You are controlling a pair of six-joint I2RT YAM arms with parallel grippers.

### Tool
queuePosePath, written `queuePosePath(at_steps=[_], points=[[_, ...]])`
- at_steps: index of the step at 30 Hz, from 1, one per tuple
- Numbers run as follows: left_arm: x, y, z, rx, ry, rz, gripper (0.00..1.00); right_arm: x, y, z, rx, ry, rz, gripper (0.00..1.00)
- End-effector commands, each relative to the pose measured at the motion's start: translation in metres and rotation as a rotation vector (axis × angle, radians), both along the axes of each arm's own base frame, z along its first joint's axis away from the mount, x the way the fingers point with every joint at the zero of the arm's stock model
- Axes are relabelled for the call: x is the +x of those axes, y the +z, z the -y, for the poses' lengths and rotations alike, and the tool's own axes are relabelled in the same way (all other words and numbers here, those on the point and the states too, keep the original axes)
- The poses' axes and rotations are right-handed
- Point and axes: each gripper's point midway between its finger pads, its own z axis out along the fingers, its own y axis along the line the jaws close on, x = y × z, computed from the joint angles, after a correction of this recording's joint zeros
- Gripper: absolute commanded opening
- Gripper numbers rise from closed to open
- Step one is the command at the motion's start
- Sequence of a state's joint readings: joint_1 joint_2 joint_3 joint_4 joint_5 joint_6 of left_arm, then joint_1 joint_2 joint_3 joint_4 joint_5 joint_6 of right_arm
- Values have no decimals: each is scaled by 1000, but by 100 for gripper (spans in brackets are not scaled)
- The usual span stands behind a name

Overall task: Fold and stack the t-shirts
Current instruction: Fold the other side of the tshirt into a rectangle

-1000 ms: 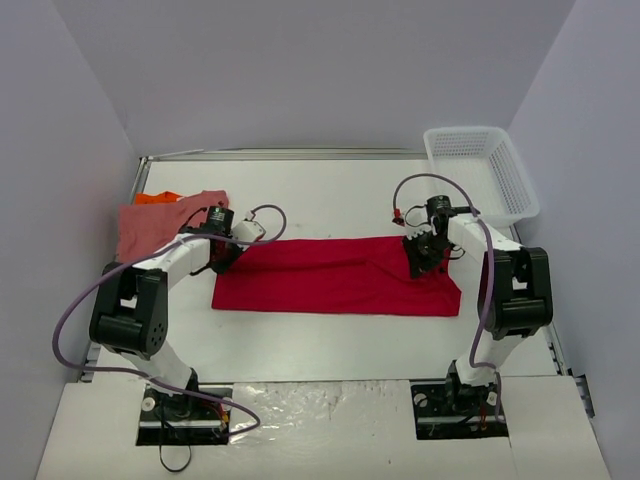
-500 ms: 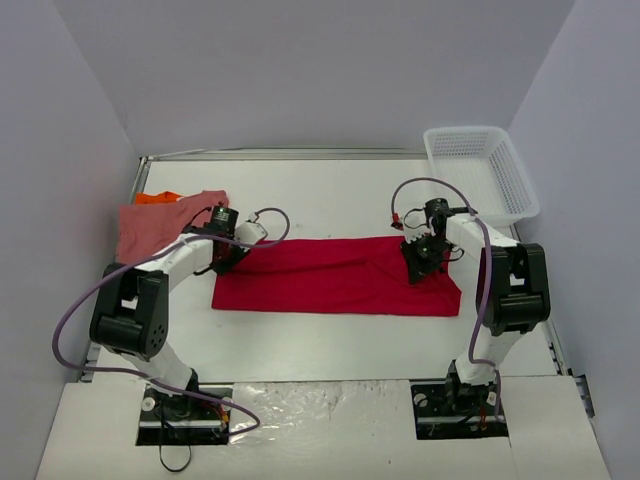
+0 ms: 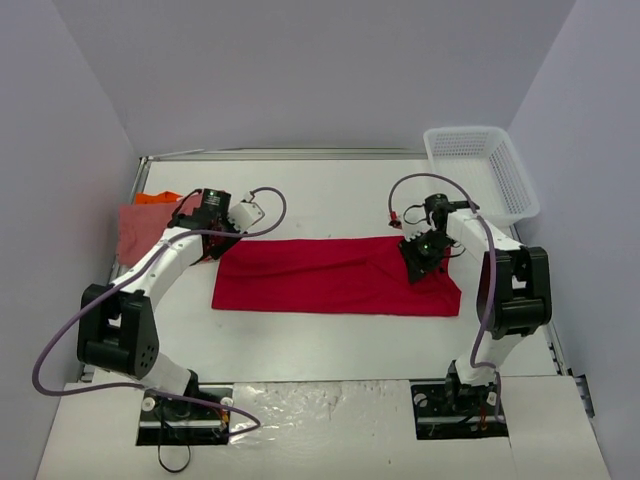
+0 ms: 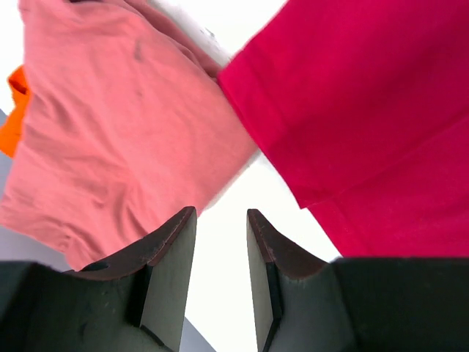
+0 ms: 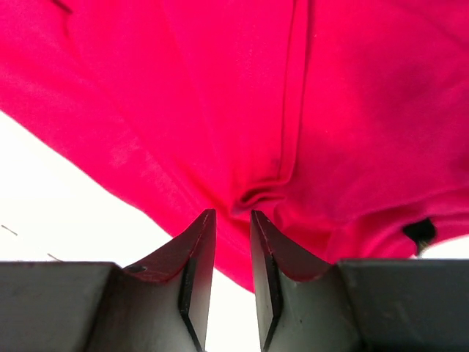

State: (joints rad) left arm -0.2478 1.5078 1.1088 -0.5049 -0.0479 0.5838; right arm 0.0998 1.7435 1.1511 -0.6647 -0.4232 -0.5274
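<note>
A bright red t-shirt (image 3: pixel 335 277) lies folded into a long strip across the middle of the table. A salmon pink t-shirt (image 3: pixel 140 228) lies crumpled at the far left, with an orange t-shirt (image 3: pixel 157 198) peeking out behind it. My left gripper (image 3: pixel 217 242) hangs open over bare table between the pink shirt (image 4: pixel 124 125) and the red shirt's left end (image 4: pixel 366 110), holding nothing. My right gripper (image 3: pixel 418 262) hovers slightly open just above a pucker near the red shirt's right end (image 5: pixel 220 88), with nothing between its fingers.
A white mesh basket (image 3: pixel 482 170) stands at the back right corner. The white table (image 3: pixel 330 200) is walled in by grey panels on the left, right and back. Cables loop from both wrists.
Both grippers have opened and let go of the red shirt. The left arm has drawn back and left, off the shirt's end. The right gripper has lifted slightly.
</note>
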Motion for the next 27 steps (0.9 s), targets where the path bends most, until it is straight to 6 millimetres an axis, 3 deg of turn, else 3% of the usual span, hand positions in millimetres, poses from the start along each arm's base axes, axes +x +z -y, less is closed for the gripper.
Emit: queuePosePath(at_steps=[1,6,11,15,27], points=[[2,30,6,-34,-8,45,33,-3,42,-8,42,46,43,23],[8,29,13,-67,-6,41,33,8,67,-13,73,51,103,29],[12,20,26,-138,-7,34,33,24,66,-13,87,45,115,34],[12,6,38,-211,-7,22,33,40,56,-20,125,46,95,39],[42,-13,62,-282,8,69,33,88,20,-41,224,73,29,41]])
